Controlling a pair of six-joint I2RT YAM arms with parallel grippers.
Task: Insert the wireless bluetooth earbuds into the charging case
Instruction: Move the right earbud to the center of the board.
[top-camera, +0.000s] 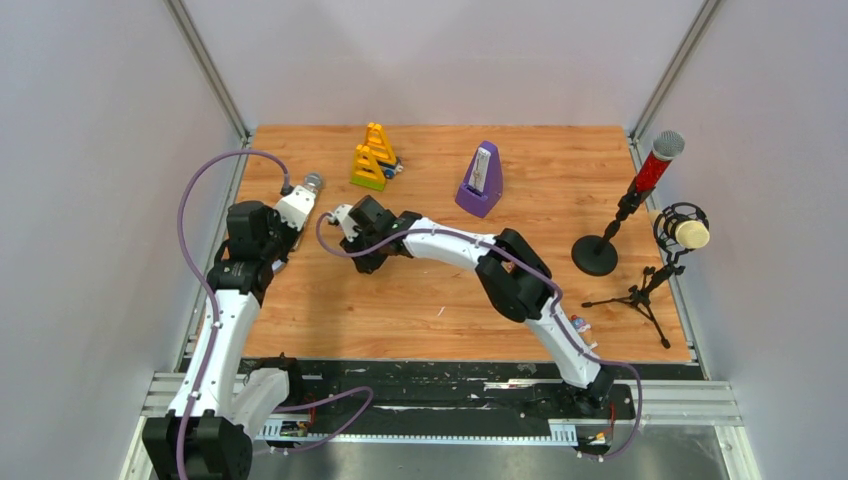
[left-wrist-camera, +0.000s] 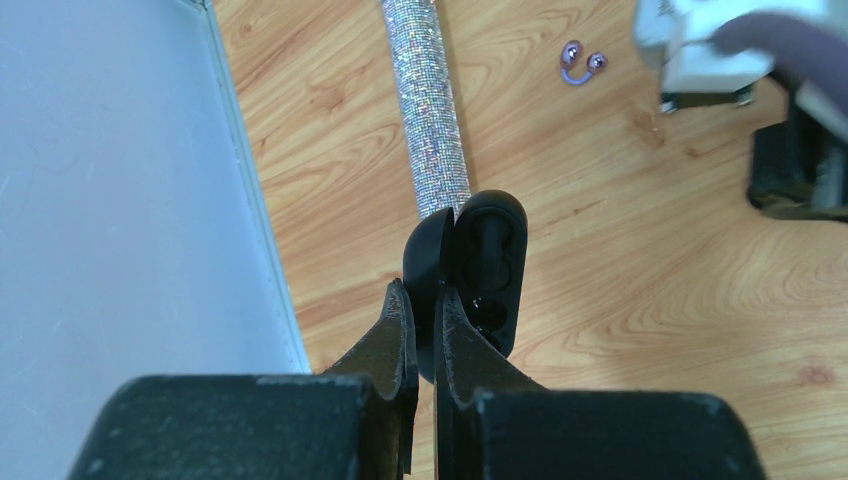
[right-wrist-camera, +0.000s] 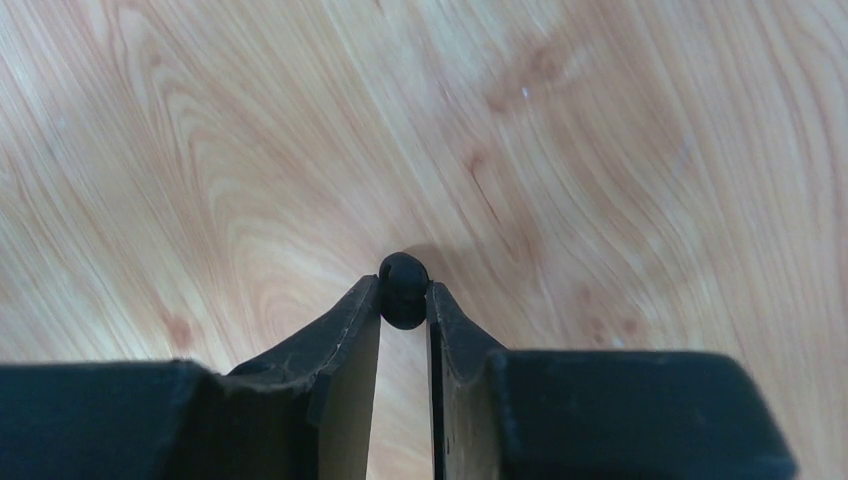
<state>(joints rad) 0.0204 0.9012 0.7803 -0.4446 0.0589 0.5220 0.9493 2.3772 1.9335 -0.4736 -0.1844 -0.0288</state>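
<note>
Case (left-wrist-camera: 495, 240) is held upright over the table (left-wrist-camera: 650, 300) by the left jaws, which are clenched on its near end; its lid is swung open to the left. One earbud (right-wrist-camera: 403, 290) is pinched at the tips of the right jaws, right of the case; contact with the table cannot be told. Glitter rod (left-wrist-camera: 428, 110) is laid just beyond the case, purple beads (left-wrist-camera: 583, 62) further beyond.

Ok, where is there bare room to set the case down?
Bare: the near strip between right arm and front edge; the back patch between metronome and red mic. Crowded: back left, where the left end effector, holding the case, and the right end effector, on a bud, meet near the toy; right edge, by the tripod mic.
</note>
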